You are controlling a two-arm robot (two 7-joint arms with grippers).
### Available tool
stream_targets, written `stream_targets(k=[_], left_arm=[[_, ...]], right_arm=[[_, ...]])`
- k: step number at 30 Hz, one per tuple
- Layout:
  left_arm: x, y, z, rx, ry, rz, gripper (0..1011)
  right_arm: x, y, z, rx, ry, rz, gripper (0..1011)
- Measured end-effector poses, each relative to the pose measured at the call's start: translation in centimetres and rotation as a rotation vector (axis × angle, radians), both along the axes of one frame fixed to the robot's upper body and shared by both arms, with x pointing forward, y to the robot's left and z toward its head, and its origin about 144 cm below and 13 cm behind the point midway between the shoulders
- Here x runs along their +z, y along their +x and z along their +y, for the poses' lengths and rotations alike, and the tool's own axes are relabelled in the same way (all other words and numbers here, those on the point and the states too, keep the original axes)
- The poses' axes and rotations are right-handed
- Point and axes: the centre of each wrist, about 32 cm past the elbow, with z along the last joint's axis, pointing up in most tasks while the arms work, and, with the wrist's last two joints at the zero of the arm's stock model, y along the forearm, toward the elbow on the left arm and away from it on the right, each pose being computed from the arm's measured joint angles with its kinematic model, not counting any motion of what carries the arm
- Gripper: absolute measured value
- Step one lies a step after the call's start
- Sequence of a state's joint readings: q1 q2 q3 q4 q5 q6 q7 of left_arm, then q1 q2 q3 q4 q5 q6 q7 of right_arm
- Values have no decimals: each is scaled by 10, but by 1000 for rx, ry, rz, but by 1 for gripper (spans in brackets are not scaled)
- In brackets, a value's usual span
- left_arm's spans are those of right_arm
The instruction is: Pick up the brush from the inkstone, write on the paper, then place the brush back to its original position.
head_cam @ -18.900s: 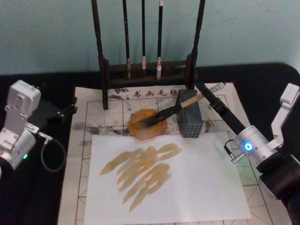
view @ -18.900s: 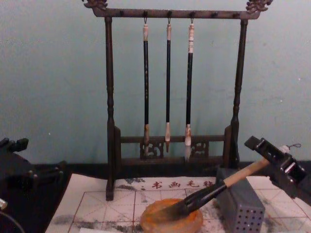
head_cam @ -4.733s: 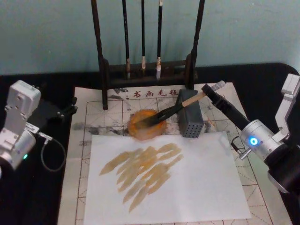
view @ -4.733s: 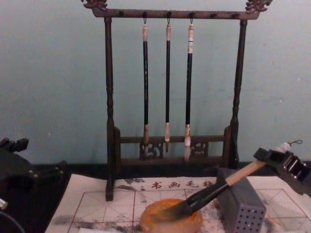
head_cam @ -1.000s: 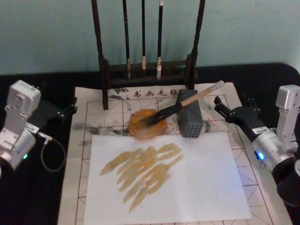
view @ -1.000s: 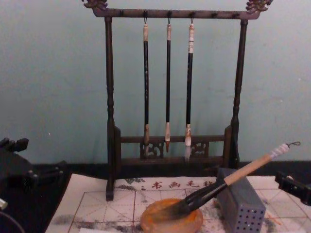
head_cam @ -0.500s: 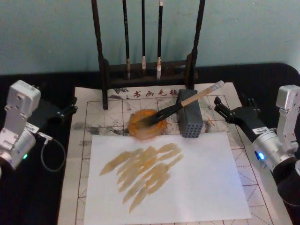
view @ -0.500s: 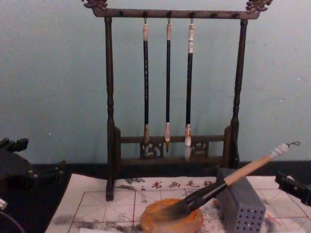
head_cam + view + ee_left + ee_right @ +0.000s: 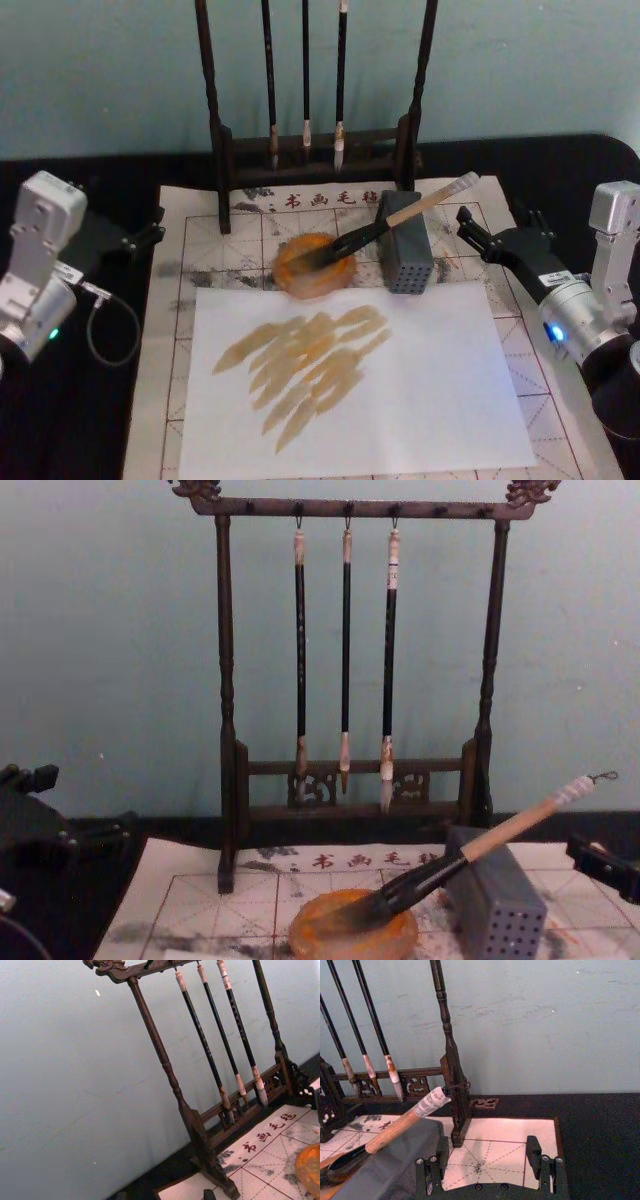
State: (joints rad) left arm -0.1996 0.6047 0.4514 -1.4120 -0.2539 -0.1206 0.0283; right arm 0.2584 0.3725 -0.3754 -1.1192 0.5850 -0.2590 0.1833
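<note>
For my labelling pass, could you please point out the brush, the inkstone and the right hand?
brush point(image 9: 404, 210), head view, on the light wooden handle.
inkstone point(image 9: 296, 281), head view, on the orange rim's near-left part.
right hand point(image 9: 468, 228), head view, between the open fingertips, apart from the brush.

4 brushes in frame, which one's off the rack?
The thick wooden-handled brush: it leans tilted, bristles in the inkstone, handle across the grey perforated block. The three thin dark brushes hang upright from the rack.

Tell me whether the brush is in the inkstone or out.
In. The brush lies tilted, bristles in the inkstone, handle propped on the grey block; the open right gripper is clear of it.
</note>
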Motion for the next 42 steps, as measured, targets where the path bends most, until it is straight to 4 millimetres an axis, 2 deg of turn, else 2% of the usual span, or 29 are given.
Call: stream_targets(k=[42], left_arm=[[0,0,0,0,0,0,1001]], right_arm=[[0,0,0,0,1,0,1000]])
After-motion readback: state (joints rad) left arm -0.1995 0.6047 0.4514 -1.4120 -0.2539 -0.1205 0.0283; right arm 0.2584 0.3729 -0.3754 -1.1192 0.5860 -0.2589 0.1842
